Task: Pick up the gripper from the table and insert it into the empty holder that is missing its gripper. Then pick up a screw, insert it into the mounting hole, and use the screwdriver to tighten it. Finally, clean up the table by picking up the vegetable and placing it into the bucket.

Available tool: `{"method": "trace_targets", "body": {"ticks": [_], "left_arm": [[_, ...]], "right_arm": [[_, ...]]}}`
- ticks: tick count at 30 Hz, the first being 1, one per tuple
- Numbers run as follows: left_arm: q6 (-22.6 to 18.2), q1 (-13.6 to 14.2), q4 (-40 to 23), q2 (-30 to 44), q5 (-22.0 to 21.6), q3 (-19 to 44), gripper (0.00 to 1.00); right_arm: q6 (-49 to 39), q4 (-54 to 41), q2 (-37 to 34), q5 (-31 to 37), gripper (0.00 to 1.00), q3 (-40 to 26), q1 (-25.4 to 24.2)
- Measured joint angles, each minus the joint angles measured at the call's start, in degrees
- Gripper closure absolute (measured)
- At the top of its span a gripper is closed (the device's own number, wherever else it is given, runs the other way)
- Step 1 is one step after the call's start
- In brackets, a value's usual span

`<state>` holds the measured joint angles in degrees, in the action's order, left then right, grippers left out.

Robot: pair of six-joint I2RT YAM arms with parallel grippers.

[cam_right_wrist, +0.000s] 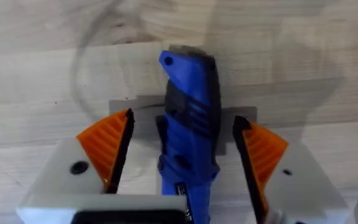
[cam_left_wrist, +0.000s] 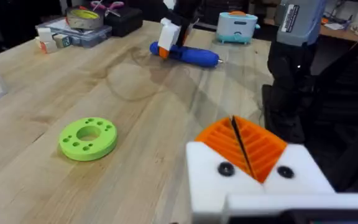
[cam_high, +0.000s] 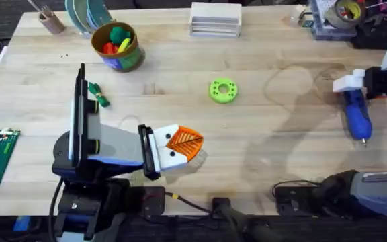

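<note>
Blue on the table's right side, straddling the screwdriver with right gripper spread wide, pads apparently untouching: may roll or seize it askew if closed off-centre; left gripper clenched, seemingly empty.

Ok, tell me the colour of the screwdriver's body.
Bright blue. The screwdriver shows best in the right wrist view, between the right gripper fingers.

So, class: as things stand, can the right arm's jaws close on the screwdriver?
Probably yes. The right gripper sits open with the screwdriver lying between its orange pads; nothing blocks them.
</note>
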<state>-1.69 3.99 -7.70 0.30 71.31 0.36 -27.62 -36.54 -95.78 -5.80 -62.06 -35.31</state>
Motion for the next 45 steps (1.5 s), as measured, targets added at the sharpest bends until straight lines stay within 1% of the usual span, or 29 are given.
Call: {"method": "trace_targets", "body": {"ticks": [15,18,20,21,23,24,28,39,45], "left_arm": [[0.00,0.00,0.00,0.00,-0.02,0.00,0.997],[0.02,0.00,0.00,0.00,-0.02,0.00,0.997],[0.01,0.00,0.01,0.00,-0.02,0.00,0.997],[0.01,0.00,0.00,0.02,-0.02,0.00,0.997],[0.00,0.00,0.00,0.02,-0.02,0.00,0.997],[0.00,0.00,0.01,0.00,-0.02,0.00,0.997],[0.00,0.00,0.02,0.02,-0.02,0.00,0.997],[0.00,0.00,0.02,0.02,-0.02,0.00,0.997],[0.00,0.00,0.00,0.02,-0.02,0.00,0.997]], "right_arm": [[-3.93,-1.41,-1.75,0.04,0.010,0.02,0.00],[-4.18,-1.46,-2.37,0.28,0.041,0.02,0.00],[-4.40,-1.24,-2.38,0.45,0.098,0.02,0.00],[-4.56,-1.06,-2.39,0.57,0.147,0.02,0.00],[-4.57,-0.79,-2.39,0.59,0.295,0.02,-0.07],[-4.67,-0.69,-2.39,0.59,0.348,0.02,-0.07],[-5.03,-0.46,-2.48,0.63,0.516,0.02,-0.07],[-5.25,-0.32,-2.48,0.61,0.813,0.02,-0.07],[-5.31,-0.06,-2.48,0.61,0.945,0.02,-0.07]]}}
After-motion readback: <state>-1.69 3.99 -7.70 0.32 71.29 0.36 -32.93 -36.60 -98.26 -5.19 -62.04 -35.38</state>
